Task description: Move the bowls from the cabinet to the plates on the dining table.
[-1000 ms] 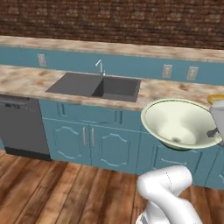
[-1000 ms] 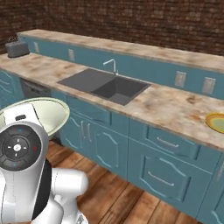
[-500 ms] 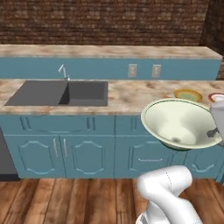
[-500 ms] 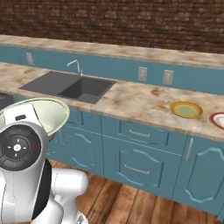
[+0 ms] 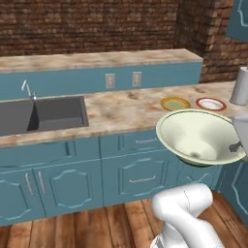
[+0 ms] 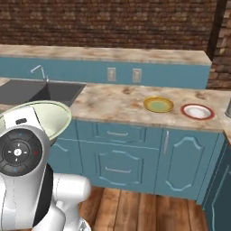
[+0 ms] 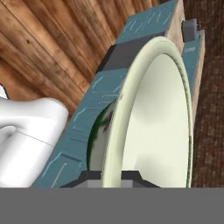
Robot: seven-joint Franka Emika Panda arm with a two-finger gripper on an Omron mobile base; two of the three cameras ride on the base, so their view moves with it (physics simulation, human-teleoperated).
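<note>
1. The dining table runs across ahead of the robot, its stone top carrying the sink at the left and both plates toward the right end.
2. The pale yellow-green bowl hangs in the air in front of the table's teal fronts, nearer the robot than the table edge and roughly level with its mouth facing up.
3. The yellow-rimmed plate lies beyond the bowl on the tabletop, just behind its far rim; the red-rimmed plate sits just beside it to the right.
4. The gripper is clenched on the bowl's rim, one finger either side.
5. Judged from this, the bowl must travel forward over the table edge, then come down.
</note>
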